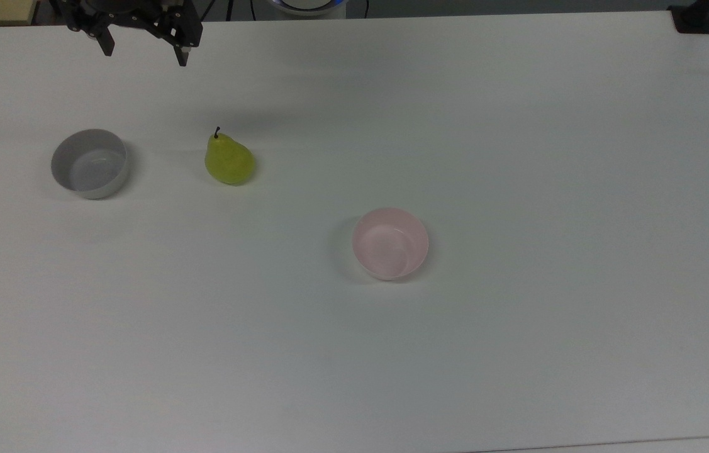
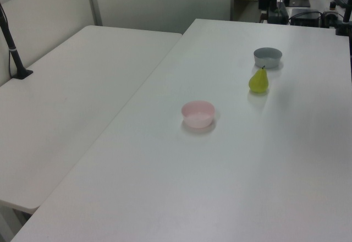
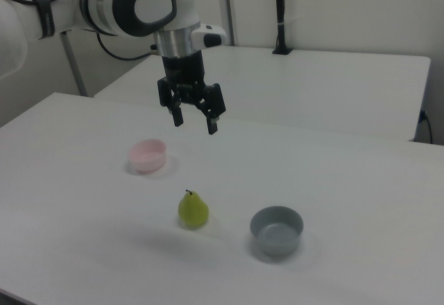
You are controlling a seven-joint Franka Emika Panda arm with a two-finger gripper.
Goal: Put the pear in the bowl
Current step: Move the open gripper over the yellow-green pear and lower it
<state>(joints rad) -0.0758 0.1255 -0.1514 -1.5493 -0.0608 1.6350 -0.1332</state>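
High above the table point(image 3: 361, 173), the gripper point(image 3: 195, 121) hangs with its fingers spread apart and nothing between them, well clear of every object. The pear point(image 3: 193, 209) stands upright on the table, stem up, between the two bowls; in the right view it sits nearer the camera than the gripper. Step in hand, judged: approach and grasp. Best to come straight down over the fruit, fingers straddling the wide lower body rather than the narrow neck, since the smooth rounded skin may slip or roll if pinched off-centre. The bowl point(image 3: 148, 154), pale pink, sits apart on the right view's left, its mouth open and unobstructed. A grey bowl point(image 3: 277, 230) stands near the pear on the other side; not the target. Nothing stands in the way between pear and pink bowl.
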